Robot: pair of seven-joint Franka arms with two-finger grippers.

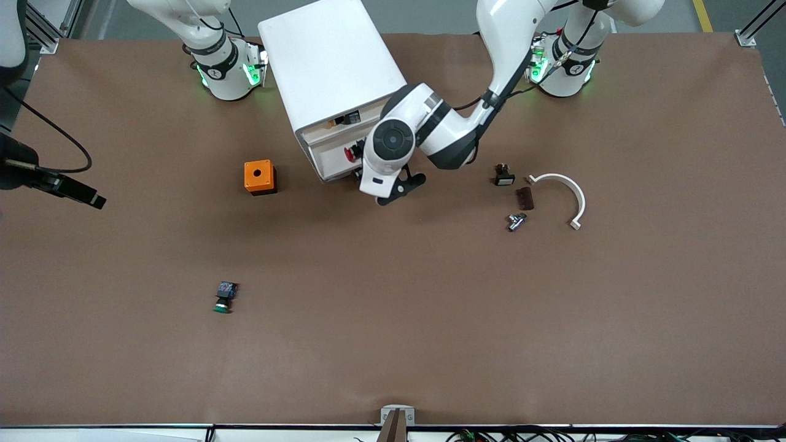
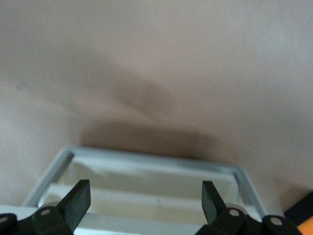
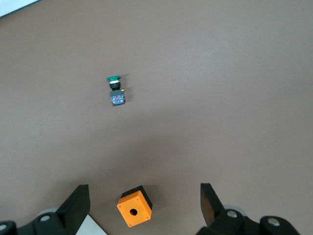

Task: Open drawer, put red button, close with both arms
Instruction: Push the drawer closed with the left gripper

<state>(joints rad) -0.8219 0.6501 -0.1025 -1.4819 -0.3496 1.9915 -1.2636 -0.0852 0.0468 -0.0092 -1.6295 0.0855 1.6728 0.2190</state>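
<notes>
The left gripper (image 2: 145, 201) hangs with fingers (image 2: 78, 199) spread wide over the open drawer (image 2: 146, 164) — nothing pinched. The red button (image 1: 352, 153) lies in that drawer, just beside the gripper. The right gripper (image 3: 145, 201), fingers (image 3: 77, 202) parted too, waits high up, well to the left of the orange box (image 3: 134, 206) — the green-capped switch (image 3: 116, 91) lies well apart from it.

A wide table (image 1: 393, 344) covered in matte brown sheeting fills nearly the whole front view under even, soft light. Grey floor (image 1: 430, 15) shows past its upper edge, with a yellow floor stripe (image 1: 703, 15) and silver aluminium frame posts (image 1: 752, 27) at the corners.
</notes>
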